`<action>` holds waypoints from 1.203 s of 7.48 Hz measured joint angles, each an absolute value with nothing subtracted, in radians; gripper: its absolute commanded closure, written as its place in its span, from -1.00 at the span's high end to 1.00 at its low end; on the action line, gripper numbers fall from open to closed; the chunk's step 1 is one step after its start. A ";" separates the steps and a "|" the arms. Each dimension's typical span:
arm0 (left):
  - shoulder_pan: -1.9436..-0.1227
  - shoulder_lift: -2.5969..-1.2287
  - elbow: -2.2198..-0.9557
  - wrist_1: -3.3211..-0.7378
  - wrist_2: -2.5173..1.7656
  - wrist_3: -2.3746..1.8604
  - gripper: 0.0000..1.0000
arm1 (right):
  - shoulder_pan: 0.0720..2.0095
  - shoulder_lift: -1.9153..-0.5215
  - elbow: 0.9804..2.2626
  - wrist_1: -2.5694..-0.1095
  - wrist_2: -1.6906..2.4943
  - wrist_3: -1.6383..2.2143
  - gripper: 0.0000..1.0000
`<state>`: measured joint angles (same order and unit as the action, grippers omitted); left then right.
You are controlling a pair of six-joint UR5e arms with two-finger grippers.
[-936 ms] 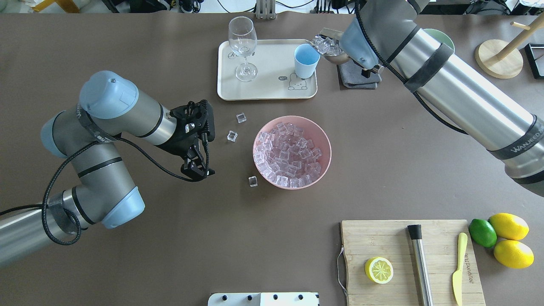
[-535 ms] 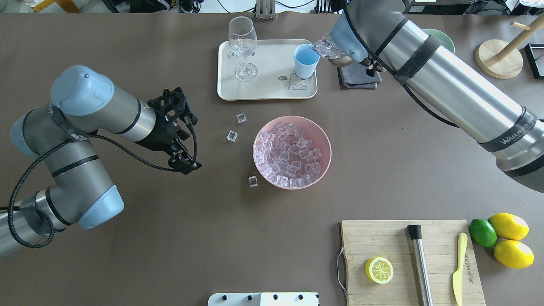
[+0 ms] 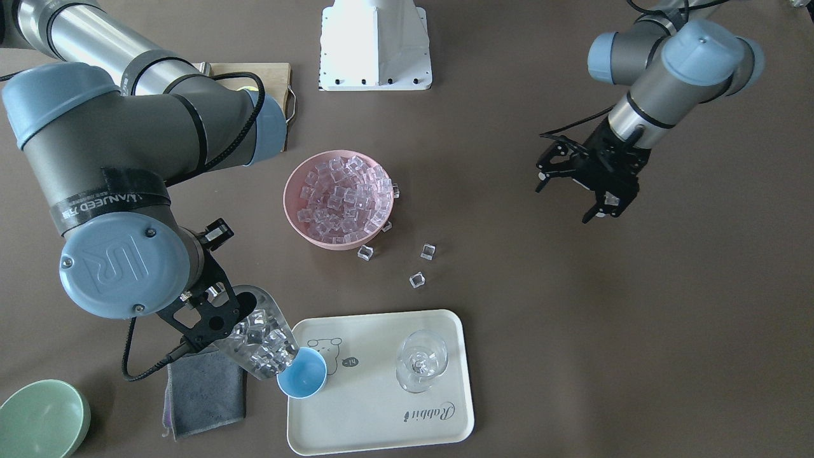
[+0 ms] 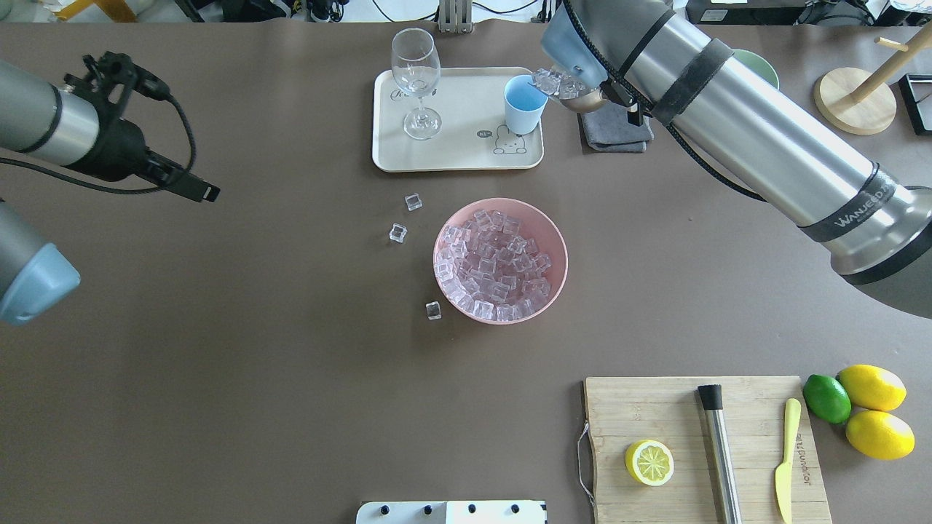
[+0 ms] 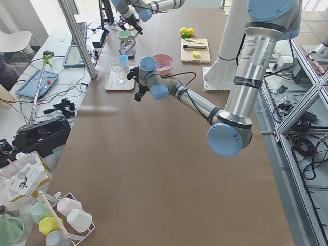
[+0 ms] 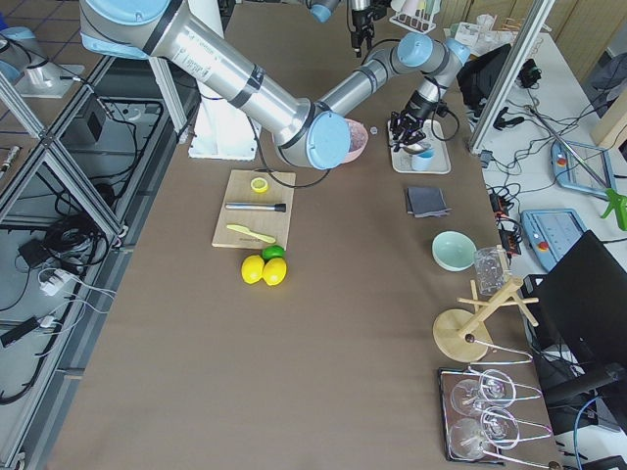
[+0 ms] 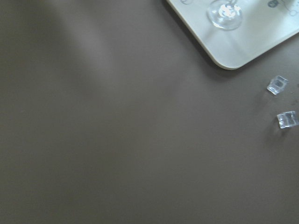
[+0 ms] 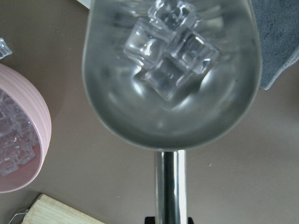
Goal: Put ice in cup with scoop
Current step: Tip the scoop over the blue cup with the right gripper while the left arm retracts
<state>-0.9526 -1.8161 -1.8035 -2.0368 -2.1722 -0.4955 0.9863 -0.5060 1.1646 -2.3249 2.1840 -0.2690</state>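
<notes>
Several ice cubes [image 3: 267,346] lie in the scoop [image 3: 251,302], which is tilted with its lip at the rim of the cup [image 3: 302,376] on the tray [image 3: 381,420]. Right end effector [image 3: 213,315] clamps the scoop handle. Left end effector [image 3: 594,205] hangs spread and empty. Cup looks empty, so the pour remains.

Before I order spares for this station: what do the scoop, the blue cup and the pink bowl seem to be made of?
The scoop looks like polished stainless steel: grey and mirror-bright. The blue cup is opaque and matte, plastic or ceramic; I cannot tell which. The pink bowl is matte with a ribbed outer wall, probably plastic.
</notes>
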 measured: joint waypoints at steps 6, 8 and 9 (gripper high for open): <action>-1.368 -1.632 -1.716 -1.941 -2.335 -0.431 0.99 | 0.972 -0.425 1.074 -2.391 2.111 -0.323 -1.00; -1.463 -1.634 -1.727 -1.777 -2.333 -0.268 0.99 | 0.967 -0.415 1.056 -2.401 2.086 -0.343 -1.00; -1.501 -1.631 -1.730 -1.725 -2.328 -0.164 0.99 | 0.967 -0.413 1.054 -2.406 2.078 -0.351 -1.00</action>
